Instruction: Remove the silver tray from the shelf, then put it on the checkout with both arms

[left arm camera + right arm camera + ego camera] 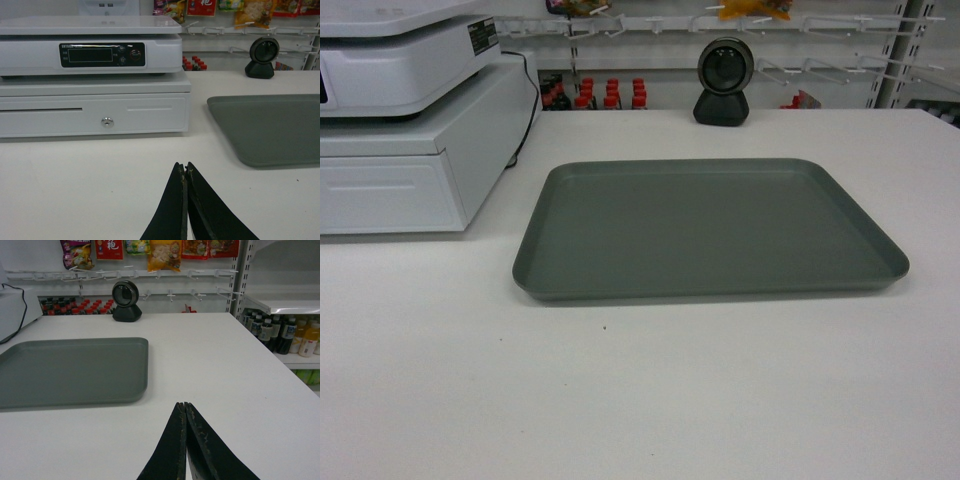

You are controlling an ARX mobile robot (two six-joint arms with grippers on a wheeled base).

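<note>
- This is a shop, with white walls full of hooks and bright snack bags (162, 252) hanging up high at the back
- The checkout (640, 390) is a big flat white table with a few tiny dark specks on it
- On the far left of the table sits a white cash drawer (92, 112) with a small round lock on its front
- A white scale (90, 45) with a dark screen sits on top of the drawer, and a black cord (528, 105) hangs down its side
- The left gripper (185, 172) is low over the bare table in front of the drawer, its two black fingers pressed together with nothing between them
- It is well apart from the tray and not touching it
- The silver tray (710, 228) lies flat on the checkout, near the middle, just to the right of the drawer, and it has nothing inside
- Behind the tray, at the back edge of the table, stands a round black scanner (722, 82)
- Small bottles with red caps (610, 95) stand in rows behind the table
- The right gripper (184, 410) is low over the table to the right of the tray, near its corner but not touching, fingers squeezed together and holding nothing
- On the far right a shelf (287, 305) has drink bottles (280, 335) under it
</note>
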